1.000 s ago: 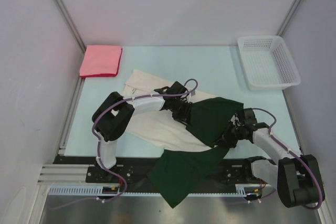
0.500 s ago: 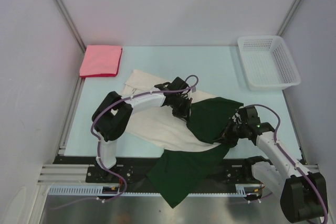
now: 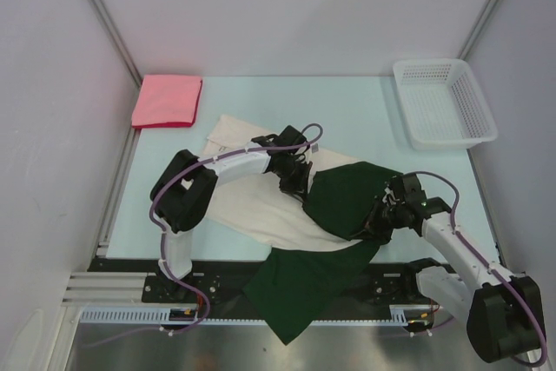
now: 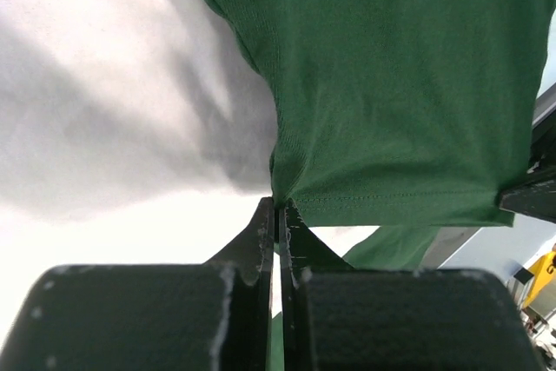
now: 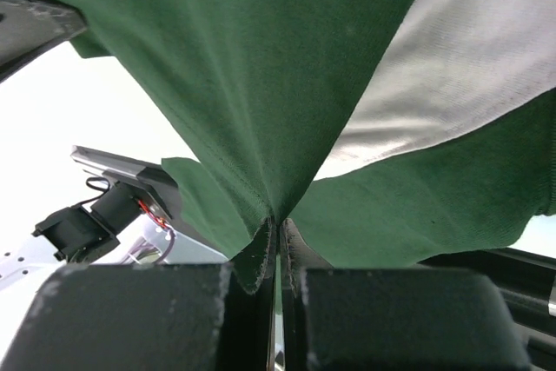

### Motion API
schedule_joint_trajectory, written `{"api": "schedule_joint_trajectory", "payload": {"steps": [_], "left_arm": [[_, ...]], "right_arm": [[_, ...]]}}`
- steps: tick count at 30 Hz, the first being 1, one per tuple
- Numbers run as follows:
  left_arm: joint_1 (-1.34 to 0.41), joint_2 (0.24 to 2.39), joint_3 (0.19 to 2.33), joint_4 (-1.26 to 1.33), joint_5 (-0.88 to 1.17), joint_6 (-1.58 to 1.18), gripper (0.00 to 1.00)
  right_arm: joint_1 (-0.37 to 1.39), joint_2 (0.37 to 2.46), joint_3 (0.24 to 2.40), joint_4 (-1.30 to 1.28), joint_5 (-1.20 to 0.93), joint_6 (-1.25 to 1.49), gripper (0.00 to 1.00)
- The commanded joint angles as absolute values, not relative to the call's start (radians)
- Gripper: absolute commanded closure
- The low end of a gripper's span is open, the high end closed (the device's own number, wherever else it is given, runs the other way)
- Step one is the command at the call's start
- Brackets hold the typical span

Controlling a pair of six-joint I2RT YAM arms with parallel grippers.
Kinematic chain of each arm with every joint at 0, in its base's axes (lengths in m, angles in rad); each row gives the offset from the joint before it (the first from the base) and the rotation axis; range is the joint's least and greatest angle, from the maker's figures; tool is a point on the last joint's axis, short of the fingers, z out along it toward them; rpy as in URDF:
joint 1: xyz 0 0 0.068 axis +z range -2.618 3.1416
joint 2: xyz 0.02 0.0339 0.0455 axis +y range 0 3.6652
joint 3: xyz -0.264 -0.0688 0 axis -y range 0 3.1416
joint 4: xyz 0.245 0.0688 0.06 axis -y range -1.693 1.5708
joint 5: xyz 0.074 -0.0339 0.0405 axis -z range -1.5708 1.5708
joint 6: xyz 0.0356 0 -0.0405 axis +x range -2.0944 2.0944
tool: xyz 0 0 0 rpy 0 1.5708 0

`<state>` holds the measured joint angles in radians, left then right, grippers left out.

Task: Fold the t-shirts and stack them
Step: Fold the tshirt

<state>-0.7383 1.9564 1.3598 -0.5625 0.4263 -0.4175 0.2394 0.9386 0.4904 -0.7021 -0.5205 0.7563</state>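
The cream-and-dark-green shirt (image 3: 261,206) lies spread across the near middle of the pale desk (image 3: 347,110). Its cream body stretches from the centre-left towards the front, and its dark green part is bunched up on the right. A further green flap hangs over the near edge of the desk, across the rail between the two arm bases. The left arm (image 3: 234,162) reaches over the cream cloth to the upper left edge of the raised green fold. In the left wrist view, the left jaws are clenched tight on the stitched green hem, which puckers into a point right at their tips, with cream fabric beside it. The right arm (image 3: 447,236) bends in from the right to the lower right edge of the same green fold. The right wrist view shows the right jaws pinched together on a gathered peak of green cloth, with cream fabric showing just beyond. The green panel stretches between the two grips, lifted slightly off the cream layer. The pink-red shirt (image 3: 167,100) sits folded square at the far left corner of the desk, well apart from both arms. A white mesh basket (image 3: 443,102) stands at the far right corner.
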Motion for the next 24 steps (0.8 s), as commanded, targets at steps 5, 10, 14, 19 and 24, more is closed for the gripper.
{"api": "schedule_joint_trajectory", "payload": {"steps": [5, 10, 14, 19, 24], "left_arm": [[-0.727, 1.919, 1.362, -0.592, 0.434, -0.399, 1.00], [-0.724, 1.925, 1.342, -0.606, 0.451, -0.411, 0.98], [-0.724, 1.922, 1.321, -0.601, 0.443, -0.425, 0.98], [-0.715, 1.914, 1.327, -0.610, 0.405, -0.413, 0.86], [-0.696, 1.862, 1.339, -0.669, 0.341, -0.368, 0.62]], "right_arm": [[0.250, 0.963, 0.534, -0.770, -0.518, 0.726, 1.00], [0.249, 0.995, 0.505, -0.755, -0.531, 0.707, 1.00], [0.249, 1.025, 0.480, -0.730, -0.525, 0.696, 1.00], [0.223, 1.045, 0.508, -0.721, -0.492, 0.680, 0.89], [0.117, 1.114, 0.690, -0.876, -0.378, 0.549, 0.62]]}}
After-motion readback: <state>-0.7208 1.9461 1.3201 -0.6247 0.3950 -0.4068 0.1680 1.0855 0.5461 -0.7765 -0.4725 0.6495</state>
